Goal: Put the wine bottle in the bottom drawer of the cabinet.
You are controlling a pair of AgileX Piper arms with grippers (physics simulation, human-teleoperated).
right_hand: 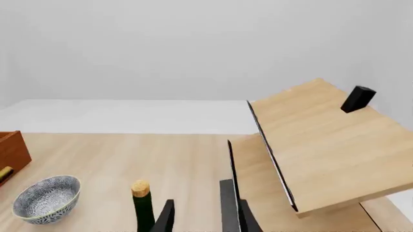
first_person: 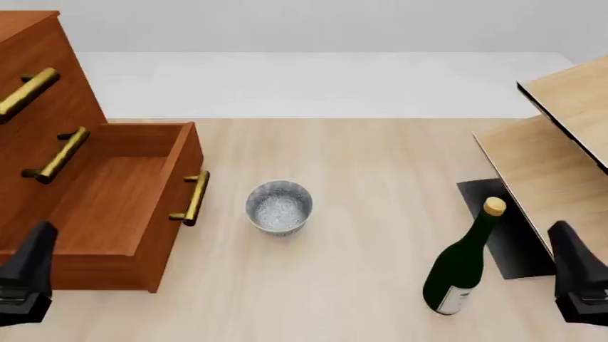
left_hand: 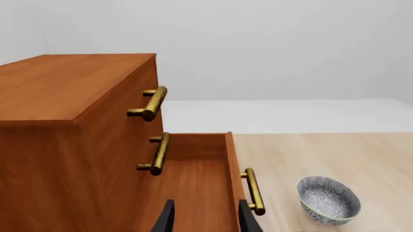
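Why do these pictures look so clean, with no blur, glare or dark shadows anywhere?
They are simulator renders. Front view: even light, sharp edges, only a faint shadow under the bowl; the wine bottle shows a mild sheen. Left wrist view: crisp brass handles on the cabinet. Right wrist view: everything in focus, no distortion.

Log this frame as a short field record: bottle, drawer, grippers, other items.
wine bottle: upright on the table, right side, corked, not held
bottom drawer: pulled open, nothing visible inside
cabinet: left side, upper drawers closed
left gripper: open, above the drawer, holding nothing
right gripper: open, beside the bottle
bowl: on the table between drawer and bottle
shelf unit: pale wood, far right
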